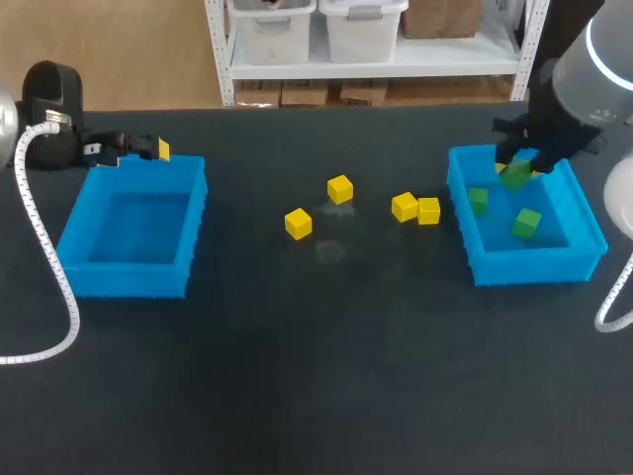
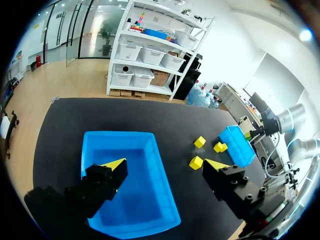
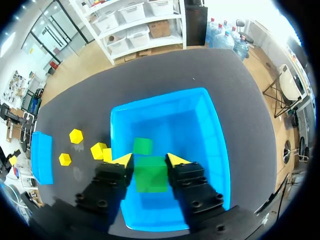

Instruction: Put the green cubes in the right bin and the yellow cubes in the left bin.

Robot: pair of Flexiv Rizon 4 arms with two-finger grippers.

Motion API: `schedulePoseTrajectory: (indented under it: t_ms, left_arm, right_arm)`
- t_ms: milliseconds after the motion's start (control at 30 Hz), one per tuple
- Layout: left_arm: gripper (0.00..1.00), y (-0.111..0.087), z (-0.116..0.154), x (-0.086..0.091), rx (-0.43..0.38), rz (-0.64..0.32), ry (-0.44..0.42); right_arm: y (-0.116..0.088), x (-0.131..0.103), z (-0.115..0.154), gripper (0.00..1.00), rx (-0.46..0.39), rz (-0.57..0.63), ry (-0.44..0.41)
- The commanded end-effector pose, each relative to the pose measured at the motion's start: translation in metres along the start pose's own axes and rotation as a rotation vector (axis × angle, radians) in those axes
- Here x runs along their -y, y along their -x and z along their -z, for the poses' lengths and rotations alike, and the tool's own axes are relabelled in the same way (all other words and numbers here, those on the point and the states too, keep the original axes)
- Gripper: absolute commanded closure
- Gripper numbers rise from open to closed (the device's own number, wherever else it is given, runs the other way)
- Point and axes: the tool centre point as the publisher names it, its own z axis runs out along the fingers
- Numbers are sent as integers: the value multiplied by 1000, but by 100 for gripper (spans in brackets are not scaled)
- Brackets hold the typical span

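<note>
Right gripper (image 3: 149,160) pinches green cube (image 3: 150,177) over right bin (image 3: 214,135) for release; left gripper (image 2: 166,163) spread; yellow cubes (image 1: 340,189) at bin's nine o'clock.

The left arm (image 1: 49,94) ends in a rounded black housing trailed by a white spiral-wrapped cable (image 1: 40,237), and the left gripper (image 2: 166,165) has two blocky black fingers (image 2: 100,182) with wedge-shaped bright yellow tips. The right arm (image 1: 579,84) is a smooth silver-grey cylinder banded by a pale glowing ring (image 1: 599,47), with a white cable of its own (image 1: 603,315). The right gripper (image 3: 149,161) has the same chunky black fingers (image 3: 107,192), dotted with small round screw holes and capped in yellow.
</note>
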Motion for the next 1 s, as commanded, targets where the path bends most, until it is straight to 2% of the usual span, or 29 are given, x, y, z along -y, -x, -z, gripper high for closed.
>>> schedulePoseTrajectory:
  t_ms: [33,1000]
  left_arm:
    - [0,-1,0,-2,5,-2,-9]
    - [0,-1,0,-2,5,-2,-9]
  right_arm:
    - [-3,0,2,0,96,2,-4]
    - [-1,-5,7,0,94,22,-14]
